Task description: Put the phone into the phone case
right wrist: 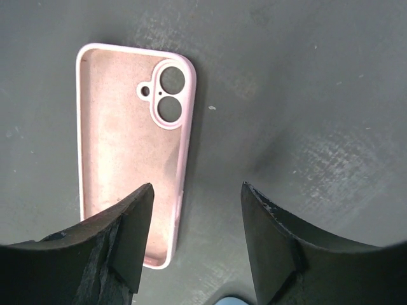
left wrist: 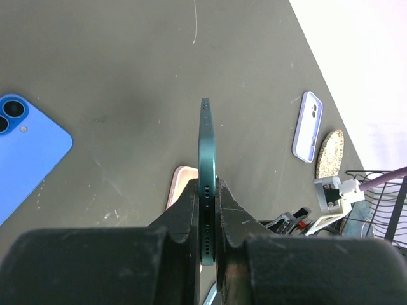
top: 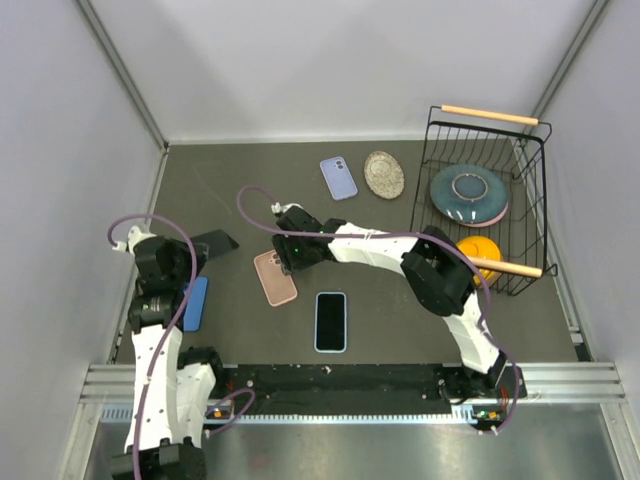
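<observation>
My left gripper (top: 196, 249) is shut on a dark green phone (top: 219, 241) and holds it off the table at the left. In the left wrist view the phone (left wrist: 206, 136) stands edge-on between the fingers (left wrist: 181, 216). An empty pink phone case (top: 274, 277) lies open side up on the table, right of that gripper. My right gripper (top: 290, 252) is open just above the case. In the right wrist view the case (right wrist: 130, 140) lies under the left finger (right wrist: 130, 232), and the gripper (right wrist: 197, 185) straddles the case's right edge.
A blue phone (top: 195, 303) lies back up by the left arm. A black-screened phone (top: 330, 321) lies near the front. A lavender case (top: 338, 178) and a round coaster (top: 384, 174) lie at the back. A wire basket (top: 530, 215) with dishes stands at the right.
</observation>
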Controlling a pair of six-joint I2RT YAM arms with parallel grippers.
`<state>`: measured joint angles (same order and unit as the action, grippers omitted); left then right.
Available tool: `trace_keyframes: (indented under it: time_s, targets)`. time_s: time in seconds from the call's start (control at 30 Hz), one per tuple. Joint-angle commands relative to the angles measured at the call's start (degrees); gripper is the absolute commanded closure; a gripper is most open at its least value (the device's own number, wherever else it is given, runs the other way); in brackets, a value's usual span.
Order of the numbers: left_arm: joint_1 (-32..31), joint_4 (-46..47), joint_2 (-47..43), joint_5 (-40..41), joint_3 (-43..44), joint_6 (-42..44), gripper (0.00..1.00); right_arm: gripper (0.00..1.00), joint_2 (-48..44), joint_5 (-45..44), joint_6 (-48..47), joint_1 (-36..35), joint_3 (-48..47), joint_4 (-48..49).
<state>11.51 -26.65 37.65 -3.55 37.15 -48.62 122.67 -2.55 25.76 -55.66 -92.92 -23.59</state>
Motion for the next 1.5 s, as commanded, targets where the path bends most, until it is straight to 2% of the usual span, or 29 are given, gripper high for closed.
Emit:
trace_keyframes:
  time_s: [0.0, 0.13, 0.23, 0.47, 0.7, 0.8, 0.93, 1.1, 1.17, 1.2, 1.23, 1.27, 1.37, 1.47]
  targets:
    - [0.36, 6.88, -1.79, -0.14, -0.41, -3.85, 1.00, 0.44, 1.51, -1.85, 4.65, -1.12, -3.76, 0.39]
    - [0.36, 7.40, -2.40, -0.49, -1.28, -5.08, 1.00, 0.55, 1.96, -4.65, 8.16, -1.12, -3.84, 0.04]
    - [0.36, 8.90, -3.46, -1.10, -2.51, -6.05, 1.00, 0.59, 2.39, -5.10, 9.74, -1.12, -4.63, -0.40]
    - [0.27, 10.13, -3.81, -3.03, -3.48, -7.19, 1.00, 0.61, 4.24, -5.36, 10.72, -1.64, -6.57, -1.54]
    - [0.27, 18.83, -4.69, -10.50, -9.36, -10.96, 1.00, 0.94, 2.14, -9.39, 16.23, -1.73, -4.55, -4.08]
    - [0.36, 22.16, -5.04, -11.83, -11.21, -12.72, 1.00, 1.00, 0.29, -12.29, 21.50, -1.47, -2.45, -6.72]
    - [0.36, 26.22, -4.52, -13.50, -13.06, -13.51, 1.00, 1.00, -1.91, -14.41, 26.97, -1.30, 0.20, -7.52]
    - [0.36, 35.69, -3.98, -16.84, -17.54, -17.29, 1.00, 1.00, -3.58, -15.91, 30.92, -1.29, 1.43, -8.22]
    - [0.27, 37.02, -4.86, -17.28, -18.33, -17.91, 1.00, 0.88, -5.50, -16.87, 31.02, -1.38, 1.69, -8.22]
    - [0.36, 37.29, -5.04, -17.45, -18.77, -17.91, 1.00, 0.76, -6.38, -17.23, 29.54, -1.30, 1.87, -7.87]
    - [0.36, 37.46, -5.48, -17.72, -18.86, -17.83, 1.00, 0.69, -7.18, -17.32, 28.22, -1.38, 1.87, -6.91]
    - [0.36, 37.64, -5.65, -17.98, -18.86, -17.82, 1.00, 0.56, -8.75, -17.14, 26.90, -1.30, 1.35, -6.64]
    - [0.36, 38.87, -5.83, -18.95, -19.22, -18.96, 1.00, 0.42, -12.00, -16.62, 23.12, -0.94, 1.25, -4.54]
    - [0.27, 40.71, -5.57, -19.65, -19.39, -21.07, 1.00, 0.35, -17.36, -13.29, 19.60, -0.86, 4.22, 2.11]
